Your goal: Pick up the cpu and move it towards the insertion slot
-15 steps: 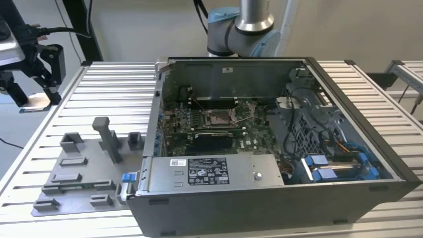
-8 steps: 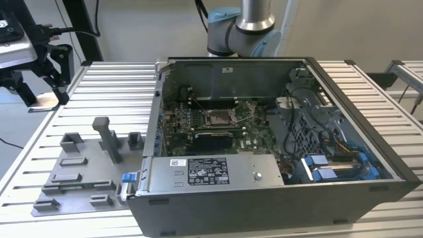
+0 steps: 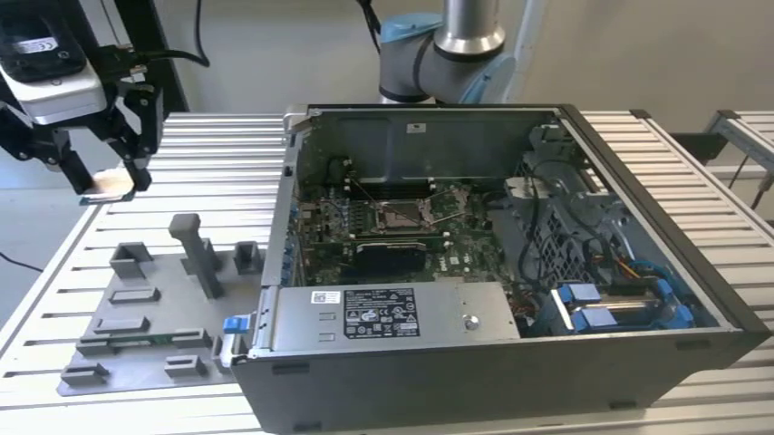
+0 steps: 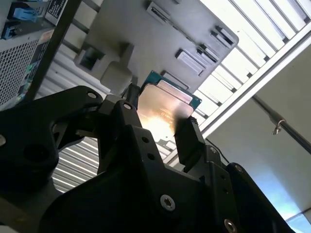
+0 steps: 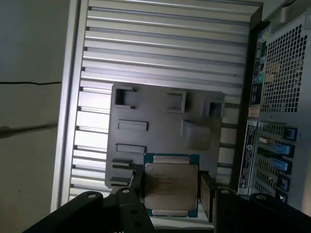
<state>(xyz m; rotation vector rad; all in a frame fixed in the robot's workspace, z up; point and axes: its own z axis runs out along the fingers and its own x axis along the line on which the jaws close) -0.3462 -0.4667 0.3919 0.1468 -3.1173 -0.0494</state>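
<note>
Claw [image 3: 115,186] status: I see it closed on the cpu [image 3: 107,186], one finger [image 5: 137,187] against each of two opposite edges of the chip. In both wrist views the cpu [image 5: 170,182] sits flat between the black fingers [image 4: 187,138], its shiny metal top [image 4: 160,114] facing the cameras, with a teal border around it. In the exterior view the claw hangs above the slatted table [image 3: 217,136], near the table edge on the exterior view's left, and the cpu is clear of the surface, touching nothing but the fingers.

Grey plastic fixture [image 3: 158,313] lies on the table just beside the open computer case [image 3: 508,362], on the side toward the exterior view's left; the first wrist view shows the same fixture [image 5: 165,131] beyond the held chip, with its shallow pockets and raised blocks.

Insertion slot [image 3: 400,215] sits on the green board inside the case, metal-framed, with thin wire levers beside it. I record the cpu as well apart from the slot, outside the case wall. A silver box with a white label [image 3: 377,313] occupies the near side of the case.
</note>
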